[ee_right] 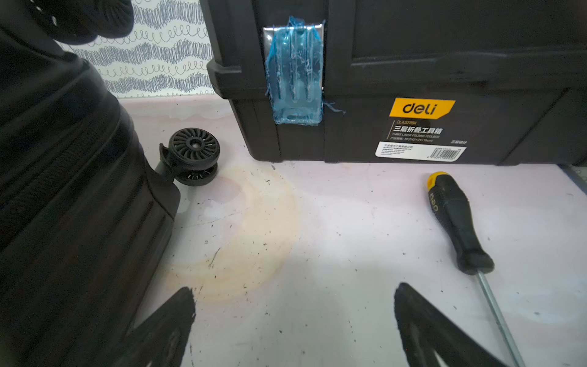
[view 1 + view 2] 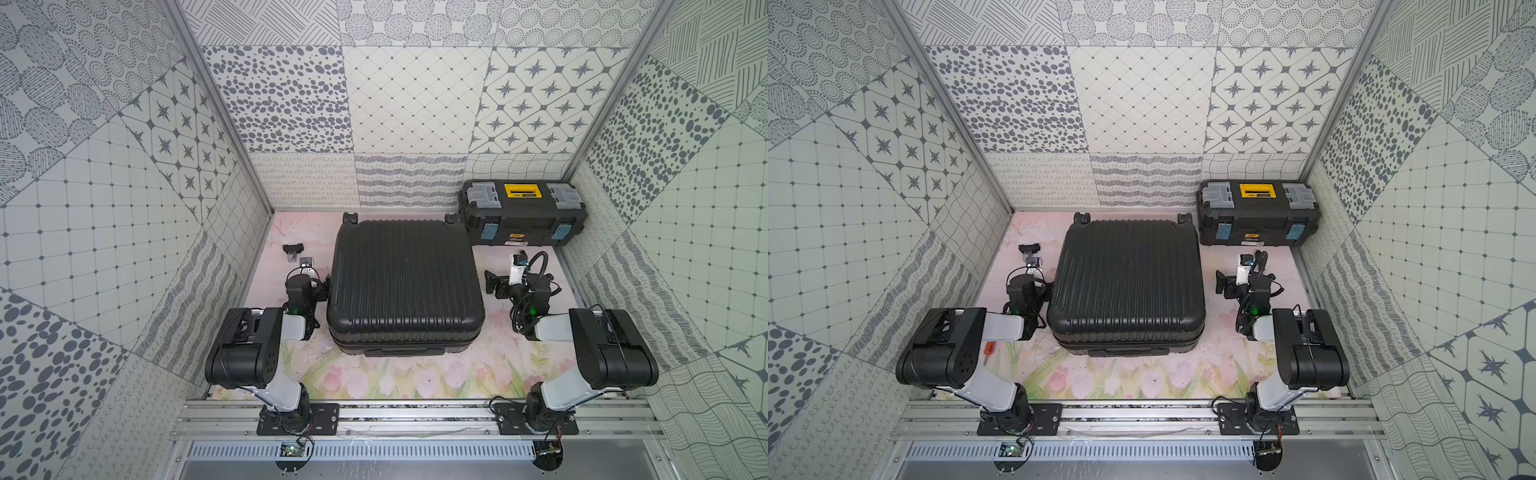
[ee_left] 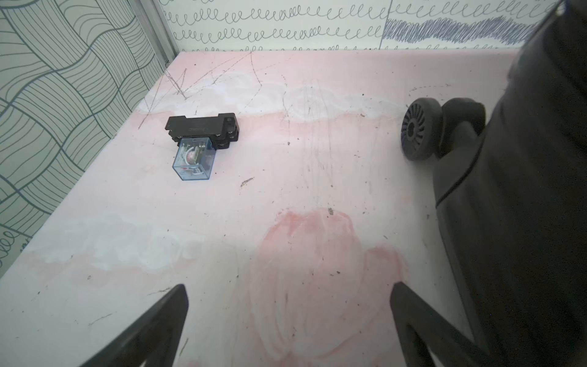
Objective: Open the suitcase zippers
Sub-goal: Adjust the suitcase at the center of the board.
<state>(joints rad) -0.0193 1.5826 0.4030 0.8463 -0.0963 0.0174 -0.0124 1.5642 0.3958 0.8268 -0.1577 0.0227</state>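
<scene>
My left arm [image 2: 245, 345] flanks the suitcase [image 2: 405, 286] at nine o'clock, my right arm [image 2: 611, 345] at three. The toolbox [image 2: 523, 214] stands at two, the relay [image 3: 198, 143] at ten.

Two arms, left arm [image 2: 245, 349] and right arm [image 2: 611, 353]: black rounded joint housings, white link shells, loose black cables [image 2: 540, 259], green indicator lights [image 2: 294, 309], screwed black base plates [image 2: 297, 419]. Claw fingers [image 3: 158, 317] black, tapered.

1 suitcase [image 2: 405, 286], 1 toolbox [image 2: 523, 216], 1 relay [image 3: 193, 160], 1 blk/yellow screwdriver [image 1: 454, 219], 2 arms [image 2: 245, 349]
</scene>
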